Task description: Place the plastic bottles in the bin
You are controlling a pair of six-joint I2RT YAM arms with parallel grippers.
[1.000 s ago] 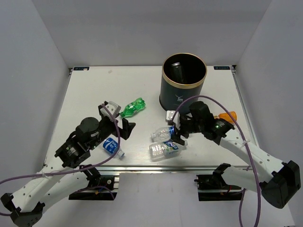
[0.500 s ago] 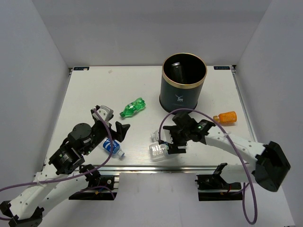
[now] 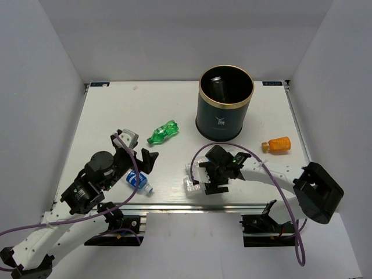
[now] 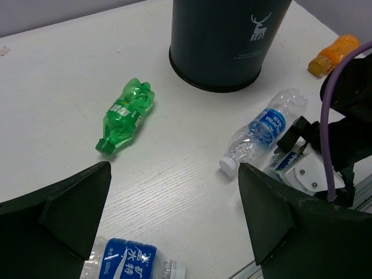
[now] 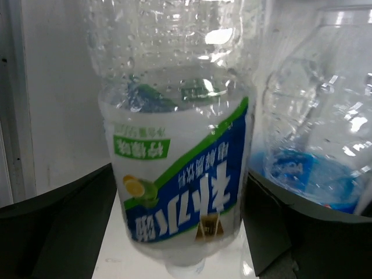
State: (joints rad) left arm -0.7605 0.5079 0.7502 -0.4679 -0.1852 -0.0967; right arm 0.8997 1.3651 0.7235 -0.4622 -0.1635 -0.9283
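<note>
The bin [image 3: 225, 103] stands upright at the back right and also shows in the left wrist view [image 4: 226, 40]. My right gripper [image 3: 206, 179] is open and low over two clear bottles [image 3: 190, 184] near the front edge. In its wrist view the gripper [image 5: 180, 174] straddles a clear bottle with a blue, green and white label [image 5: 183, 180]; a second clear bottle [image 5: 314, 128] lies beside it. My left gripper [image 3: 141, 158] is open and empty above a blue-labelled bottle [image 3: 138, 181], which also shows in its wrist view [image 4: 125, 261]. A green bottle [image 3: 163, 132] and an orange bottle [image 3: 276, 144] lie on the table.
The white table [image 3: 116, 110] is walled by grey panels on three sides. The bin holds a dark object inside. In the left wrist view a clear blue-labelled bottle [image 4: 264, 131] lies beside the right arm [image 4: 349, 133], with the green bottle [image 4: 125, 113] farther left.
My right gripper has swung left and toward the front edge, coming down over the labelled clear bottle. My left gripper pulled back slightly from the green bottle.
</note>
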